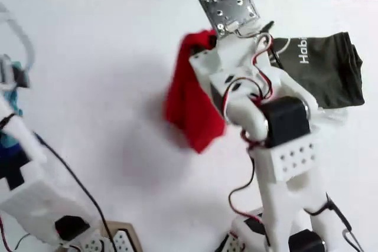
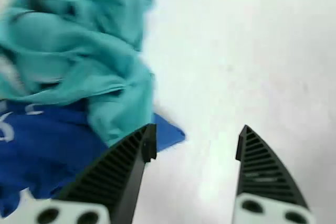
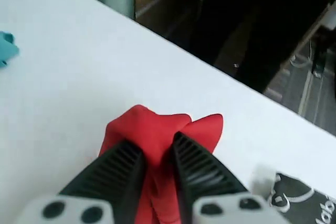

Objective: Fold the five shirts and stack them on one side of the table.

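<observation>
The right jaws are closed tight on a bunched fold of the red shirt point(image 3: 157, 121), the cloth squeezed between them and poking out past their tips. The rest of the red shirt point(image 1: 189, 107) hangs in a crumpled column over the middle of the white tabletop point(image 1: 106, 57), somewhat toward its far edge, with a soft shadow on the surface beside it; whether its lower end touches the surface cannot be told. Just beside that arm, near the far right corner of the tabletop, lies a folded dark green shirt point(image 1: 322, 69) with pale lettering on it. The left jaws stand wide open with nothing between them, over bare tabletop at the left edge. One of them is just beside a rumpled teal shirt point(image 2: 79, 51), which lies partly over a blue shirt point(image 2: 47, 153) in a loose heap.
</observation>
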`<action>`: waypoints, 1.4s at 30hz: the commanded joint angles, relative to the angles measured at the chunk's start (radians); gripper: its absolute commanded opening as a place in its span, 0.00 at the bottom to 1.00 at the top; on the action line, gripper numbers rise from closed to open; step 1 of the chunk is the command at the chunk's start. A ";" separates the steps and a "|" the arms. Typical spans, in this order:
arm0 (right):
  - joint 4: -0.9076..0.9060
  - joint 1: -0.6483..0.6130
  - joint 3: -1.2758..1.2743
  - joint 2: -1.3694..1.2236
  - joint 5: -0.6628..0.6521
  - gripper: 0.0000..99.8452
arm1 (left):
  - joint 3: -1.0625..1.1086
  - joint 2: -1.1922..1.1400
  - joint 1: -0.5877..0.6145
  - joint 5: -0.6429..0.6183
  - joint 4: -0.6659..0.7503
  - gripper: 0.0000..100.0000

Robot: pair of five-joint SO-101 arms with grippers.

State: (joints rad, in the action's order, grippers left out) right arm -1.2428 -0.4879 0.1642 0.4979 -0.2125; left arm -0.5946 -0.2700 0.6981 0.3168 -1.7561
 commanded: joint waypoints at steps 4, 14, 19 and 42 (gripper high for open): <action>0.087 -0.117 0.160 0.045 0.028 0.02 | 0.090 0.014 -0.038 -0.012 0.066 0.26; 0.160 -0.139 -0.170 -0.119 0.026 0.02 | 0.130 0.020 -0.041 -0.012 0.034 0.26; 0.387 -0.111 -0.408 -0.262 0.021 0.02 | 0.131 0.018 -0.044 -0.012 -0.003 0.26; 0.341 0.206 -0.494 -0.352 0.021 0.35 | 1.098 0.655 -0.463 0.209 0.338 0.26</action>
State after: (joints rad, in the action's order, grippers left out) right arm -0.8500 -0.3053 -0.3345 0.0698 -0.1895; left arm 0.2616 0.1949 0.2746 0.5178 -1.5781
